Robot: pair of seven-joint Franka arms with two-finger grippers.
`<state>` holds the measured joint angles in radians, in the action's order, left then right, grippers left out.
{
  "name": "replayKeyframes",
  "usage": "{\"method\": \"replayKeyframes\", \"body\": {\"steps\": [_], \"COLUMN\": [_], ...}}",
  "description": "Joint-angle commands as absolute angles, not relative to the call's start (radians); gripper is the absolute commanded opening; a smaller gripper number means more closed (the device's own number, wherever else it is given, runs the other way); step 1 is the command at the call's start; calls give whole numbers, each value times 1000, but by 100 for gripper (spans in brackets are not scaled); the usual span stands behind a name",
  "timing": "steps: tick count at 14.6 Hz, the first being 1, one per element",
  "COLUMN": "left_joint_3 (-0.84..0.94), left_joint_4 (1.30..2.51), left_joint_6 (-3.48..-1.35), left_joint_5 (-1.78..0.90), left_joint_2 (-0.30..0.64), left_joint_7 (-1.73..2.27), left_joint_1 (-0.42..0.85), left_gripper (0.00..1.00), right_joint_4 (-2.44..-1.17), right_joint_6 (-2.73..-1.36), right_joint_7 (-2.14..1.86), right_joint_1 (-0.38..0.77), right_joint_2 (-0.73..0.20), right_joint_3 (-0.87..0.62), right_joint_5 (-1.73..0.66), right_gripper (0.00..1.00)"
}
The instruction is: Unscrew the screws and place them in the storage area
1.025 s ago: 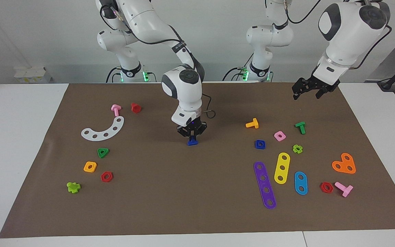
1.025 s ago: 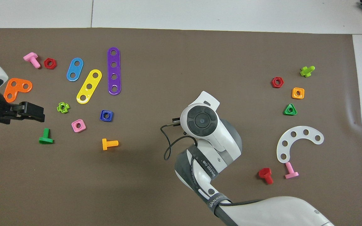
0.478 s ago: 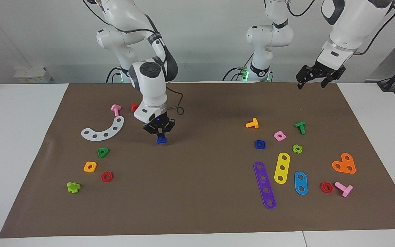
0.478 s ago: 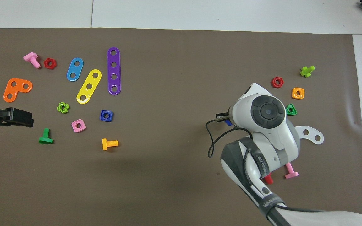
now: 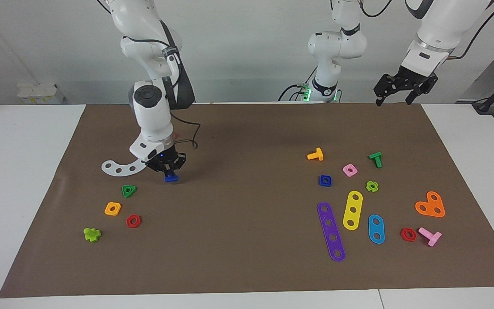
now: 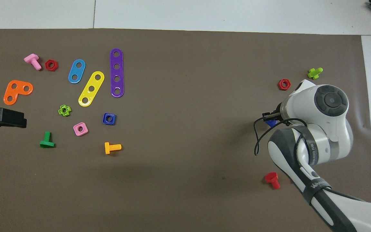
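My right gripper (image 5: pixel 170 171) is shut on a small blue screw (image 5: pixel 171 176) and holds it just above the brown paper mat (image 5: pixel 247 249), beside the white curved plate (image 5: pixel 120 166). In the overhead view the right arm covers most of it, and only a bit of the blue screw (image 6: pixel 271 122) shows under the gripper (image 6: pixel 270 116). My left gripper (image 5: pixel 393 99) is open and empty, raised over the mat's edge at the left arm's end. It shows at the edge of the overhead view (image 6: pixel 11 118).
A green triangular nut (image 5: pixel 128 190), an orange nut (image 5: pixel 112 208), a red nut (image 5: pixel 133 221) and a lime cross piece (image 5: pixel 91 234) lie toward the right arm's end. A blue square nut (image 5: pixel 325 180), an orange bolt (image 5: pixel 315 155), coloured strips and more bolts lie toward the left arm's end.
My right gripper has carried the blue screw from mid-mat toward the right arm's end, up to the white curved plate. My left gripper has risen and drawn back toward the robots.
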<state>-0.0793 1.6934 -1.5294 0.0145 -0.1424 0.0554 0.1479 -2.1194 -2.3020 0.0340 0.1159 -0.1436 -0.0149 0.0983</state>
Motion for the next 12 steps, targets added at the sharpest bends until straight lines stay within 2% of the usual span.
{"method": "replayKeyframes", "body": {"steps": [1, 10, 11, 12], "left_joint_3": [-77, -84, -84, -84], "left_joint_4": [1677, 1695, 1701, 1706], "left_joint_6": [-1496, -1549, -1558, -1568], "left_joint_5": [28, 28, 28, 28], "left_joint_2": [-147, -156, -158, -158], "left_joint_7": [51, 46, 38, 23], "left_joint_1": [146, 126, 109, 106], "left_gripper": [100, 100, 100, 100], "right_joint_4": [-2122, -2098, -2098, -2098], "right_joint_6": [-2321, -2368, -2372, -2370], "right_joint_7": [2, -46, -45, -41], "right_joint_1": [91, 55, 54, 51], "right_joint_2": [-153, -201, -201, -201], "right_joint_3": [-28, -26, -26, -26], "right_joint_5": [86, 43, 43, 43], "right_gripper": [0, 0, 36, 58]}}
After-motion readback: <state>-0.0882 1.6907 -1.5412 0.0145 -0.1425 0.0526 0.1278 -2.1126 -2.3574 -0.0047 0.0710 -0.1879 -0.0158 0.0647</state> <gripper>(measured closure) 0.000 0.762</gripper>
